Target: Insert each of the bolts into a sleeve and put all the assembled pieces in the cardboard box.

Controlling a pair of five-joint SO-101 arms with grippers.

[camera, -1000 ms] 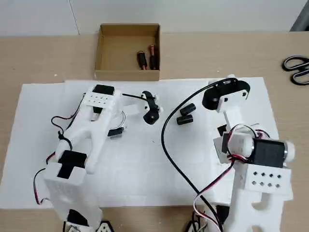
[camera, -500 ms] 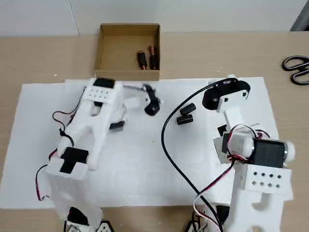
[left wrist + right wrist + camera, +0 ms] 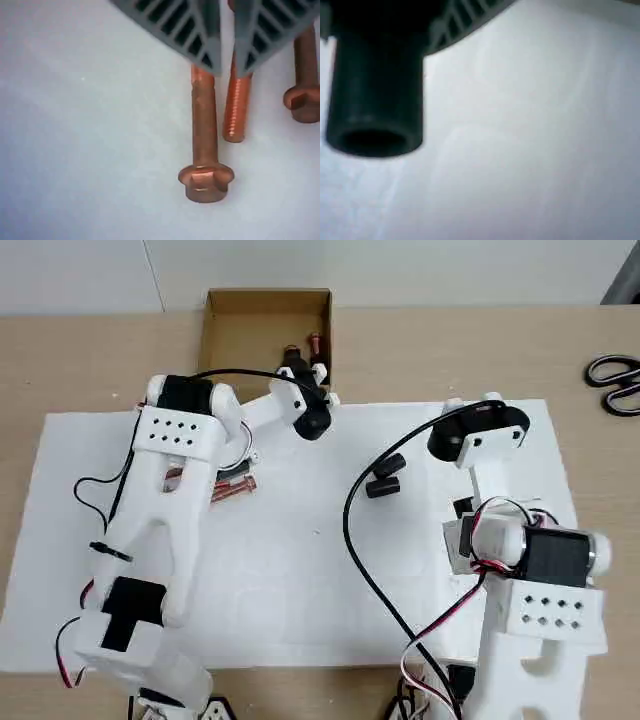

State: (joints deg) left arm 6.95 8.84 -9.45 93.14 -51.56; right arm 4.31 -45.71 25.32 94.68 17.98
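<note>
Stretching forward over the last second, the left arm (image 3: 165, 500) has carried its black camera (image 3: 311, 420) from mid-sheet up to the front wall of the box (image 3: 240, 340), uncovering the bolts (image 3: 232, 486) beside it. The right arm (image 3: 530, 580) has barely shifted. On the left of the white sheet (image 3: 300, 580), the left gripper (image 3: 226, 70) hangs just above the bolts. Its jaws are drawn almost together, with only a slit between them, and they clamp nothing. In the left wrist view three copper bolts lie flat and roughly parallel on the sheet, two showing their flanged heads and one its threaded end. The box sits on the table (image 3: 80, 360), touching the sheet's far edge, and holds two assembled pieces (image 3: 314, 341) in its right corner, partly hidden behind the camera. Near the sheet's middle, two loose black sleeves (image 3: 382, 487) lie close together. To their right, the right gripper (image 3: 465, 440) is clenched on a third sleeve (image 3: 374, 95), which hangs with its open end towards the sheet and clear of it. Scissors (image 3: 615, 383) lie on the table at the far right, well apart from the sheet.
</note>
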